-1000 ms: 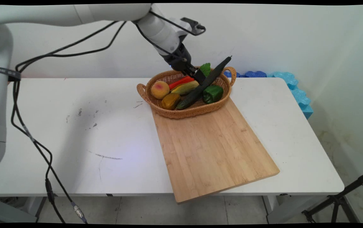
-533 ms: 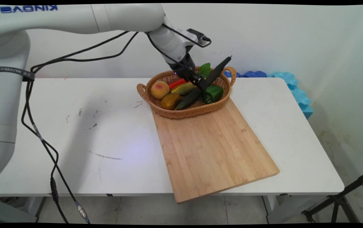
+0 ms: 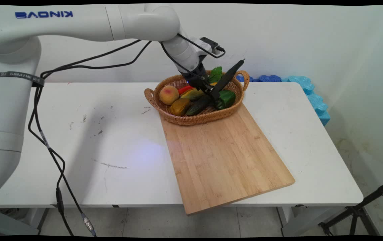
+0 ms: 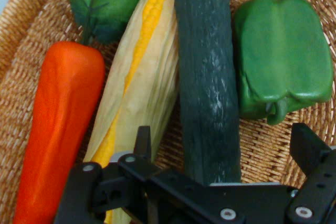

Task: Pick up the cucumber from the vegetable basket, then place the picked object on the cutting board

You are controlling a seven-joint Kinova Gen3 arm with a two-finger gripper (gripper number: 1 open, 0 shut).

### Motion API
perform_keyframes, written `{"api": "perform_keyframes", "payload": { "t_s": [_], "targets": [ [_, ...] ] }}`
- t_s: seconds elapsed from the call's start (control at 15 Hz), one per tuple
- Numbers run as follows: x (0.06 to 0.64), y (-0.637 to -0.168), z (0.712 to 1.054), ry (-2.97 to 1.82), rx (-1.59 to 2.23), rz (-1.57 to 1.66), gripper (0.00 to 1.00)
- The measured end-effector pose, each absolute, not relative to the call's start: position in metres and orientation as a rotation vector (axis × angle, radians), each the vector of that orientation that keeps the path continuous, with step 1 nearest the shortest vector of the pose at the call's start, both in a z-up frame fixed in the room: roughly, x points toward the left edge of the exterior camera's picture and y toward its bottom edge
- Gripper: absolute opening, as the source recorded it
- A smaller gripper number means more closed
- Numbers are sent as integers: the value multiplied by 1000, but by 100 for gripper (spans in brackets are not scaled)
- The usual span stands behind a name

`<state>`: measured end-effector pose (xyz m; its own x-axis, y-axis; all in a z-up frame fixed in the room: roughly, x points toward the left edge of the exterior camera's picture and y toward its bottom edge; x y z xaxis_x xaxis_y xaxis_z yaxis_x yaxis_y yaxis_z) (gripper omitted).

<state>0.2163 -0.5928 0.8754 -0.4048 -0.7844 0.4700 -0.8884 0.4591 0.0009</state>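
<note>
gripper (image 3: 213,92) sits low in the basket (image 3: 181,119) at upper centre, fingers spread either side of the cucumber (image 4: 207,77), gripping nothing. carrot (image 4: 58,124) and corn (image 4: 139,85) lie left, pepper (image 4: 281,56) right. cutting board (image 3: 224,157) bare; nothing removed.

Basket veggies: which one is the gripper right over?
The dark green cucumber. It runs between the gripper's open fingers, with corn and green pepper beside it.
</note>
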Motion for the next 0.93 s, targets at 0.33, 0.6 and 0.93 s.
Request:
{"api": "perform_keyframes", "payload": {
  "t_s": [0.33, 0.6, 0.93],
  "targets": [
    [211, -593, 865, -2343, 1360, 370, 0],
    [210, -591, 859, -2377, 1321, 384, 0],
    [210, -589, 856, -2405, 1285, 394, 0]
  ]
}}
